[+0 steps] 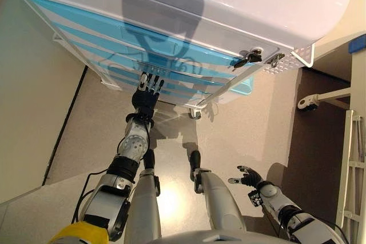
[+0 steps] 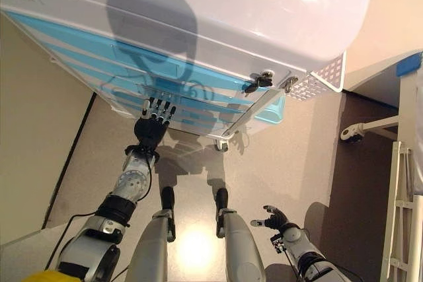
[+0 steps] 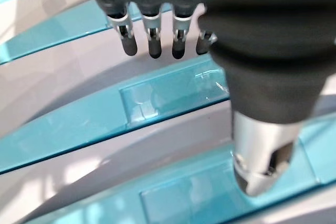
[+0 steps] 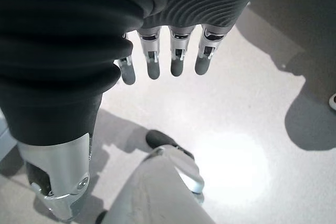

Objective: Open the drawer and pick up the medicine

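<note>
A white wheeled cabinet with several blue drawer fronts stands before me, all drawers shut. My left hand is raised in front of the lower drawers, fingers straight and empty. In the left wrist view its fingertips hover close to a blue drawer front with a recessed handle; I cannot tell whether they touch it. My right hand hangs low at my right side, open and empty, its fingers over the floor. No medicine shows in any view.
A white rail and a perforated basket hang on the cabinet's right side, with a castor beneath. A wheeled white frame and a white rack stand at the right. A beige wall is at the left.
</note>
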